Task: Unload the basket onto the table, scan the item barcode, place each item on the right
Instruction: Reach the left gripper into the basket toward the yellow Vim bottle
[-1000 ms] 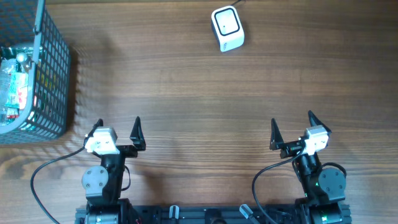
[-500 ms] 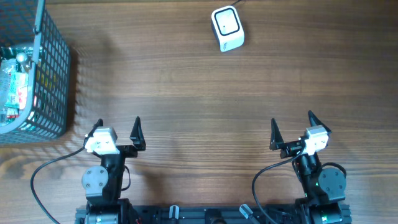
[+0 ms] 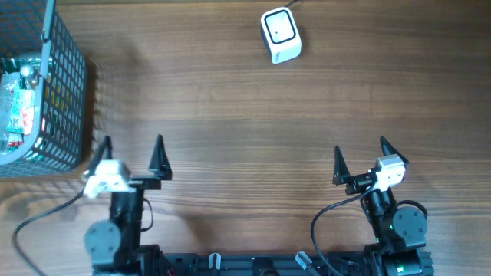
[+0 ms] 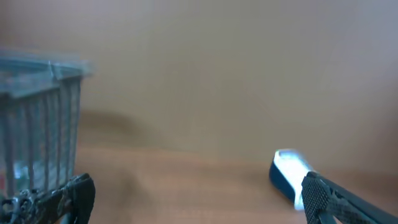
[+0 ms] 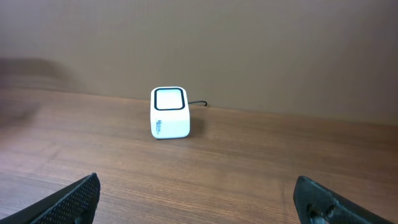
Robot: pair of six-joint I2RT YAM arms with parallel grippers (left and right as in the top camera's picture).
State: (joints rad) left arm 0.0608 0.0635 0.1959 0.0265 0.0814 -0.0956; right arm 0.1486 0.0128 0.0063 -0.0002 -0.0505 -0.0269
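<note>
Task apparently at its outset: items (image 3: 17, 103) lie in the wire basket (image 3: 70, 84), upper left; the scanner (image 3: 280, 34) stands top centre. At bottom, left gripper (image 3: 132, 142) and right gripper (image 3: 359, 147) gape wide, empty; pick-up and scan remain.

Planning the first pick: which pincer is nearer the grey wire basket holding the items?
Left. The left pincer sits just right of the grey wire basket, by its near corner; the right pincer is much farther away on that same side.

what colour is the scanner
The scanner is white with a dark-edged window; right wrist view shows it best.
</note>
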